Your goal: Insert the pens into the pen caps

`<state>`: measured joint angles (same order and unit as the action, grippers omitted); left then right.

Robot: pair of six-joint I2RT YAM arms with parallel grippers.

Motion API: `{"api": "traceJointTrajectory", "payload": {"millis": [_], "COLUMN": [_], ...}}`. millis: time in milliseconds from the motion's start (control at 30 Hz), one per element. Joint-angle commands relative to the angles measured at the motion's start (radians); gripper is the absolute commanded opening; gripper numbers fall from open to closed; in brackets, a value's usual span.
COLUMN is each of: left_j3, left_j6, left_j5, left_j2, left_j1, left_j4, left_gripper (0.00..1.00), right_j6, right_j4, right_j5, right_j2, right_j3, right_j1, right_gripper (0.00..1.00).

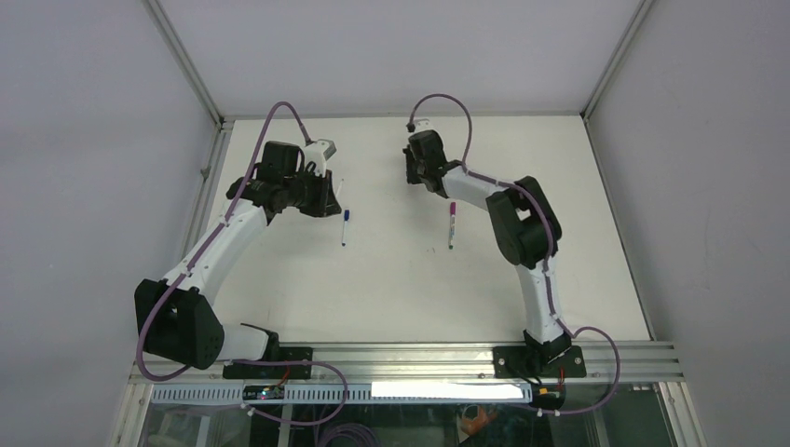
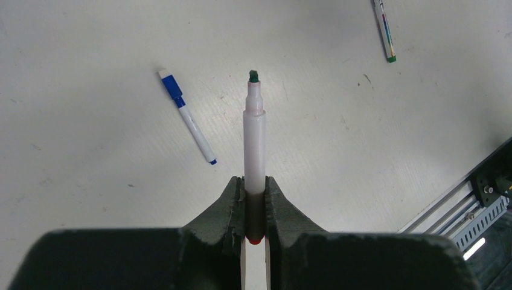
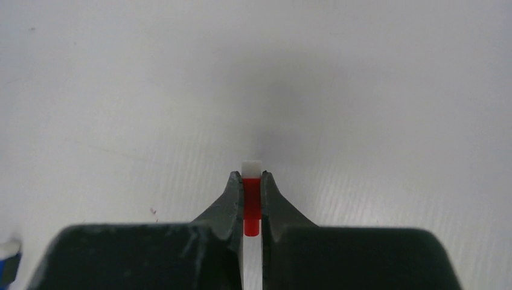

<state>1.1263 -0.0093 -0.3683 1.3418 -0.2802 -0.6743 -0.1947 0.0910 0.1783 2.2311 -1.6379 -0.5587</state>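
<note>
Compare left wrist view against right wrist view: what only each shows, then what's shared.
Left wrist only: left fingers shut on an uncapped slim white plastic pen, dark-tipped; another thin white pen lying beyond. Right wrist only: right fingers shut on a stubby red plastic cap. Both: white table; perhaps the blue-capped white pen, cut off at the right view's edge.

The table lies open in the middle, only a blue-capped pen and a magenta-topped pen in the way
</note>
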Motion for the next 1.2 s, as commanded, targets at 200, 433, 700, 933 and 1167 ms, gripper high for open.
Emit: {"api": "traceJointTrajectory", "payload": {"millis": [200,433,700,933,1167], "left_j3": [-0.035,-0.137,-0.225,-0.371,-0.422], "left_j6": [0.012,-0.170,-0.258,-0.401,-0.461], "left_j5": [-0.118,-0.206,-0.145,-0.157,-0.222], "left_j2": [-0.135,-0.241,-0.265,-0.288,-0.231], "left_j1": [-0.014,-0.043,-0.153,-0.198,-0.219], "left_j4": [0.102,0.290,0.445,0.767,0.958], "left_gripper": [0.00,0.00,0.00,0.00,0.00], "right_j6": [-0.207,-0.253,-0.288,-0.338,-0.428], "right_j4": [-0.521,-0.650,-0.719,-0.803,-0.921], "right_j5": [-0.156,-0.147,-0.128,-0.124,-0.154], "right_j2": [-0.460,-0.678,-0.830,-0.924,-0.950], "right_j3": [0.461,0.660,0.759,0.835,0.881], "right_j1": [0.006,0.003,-0.001,-0.004,-0.004], "right_gripper": [0.00,0.00,0.00,0.00,0.00]}}
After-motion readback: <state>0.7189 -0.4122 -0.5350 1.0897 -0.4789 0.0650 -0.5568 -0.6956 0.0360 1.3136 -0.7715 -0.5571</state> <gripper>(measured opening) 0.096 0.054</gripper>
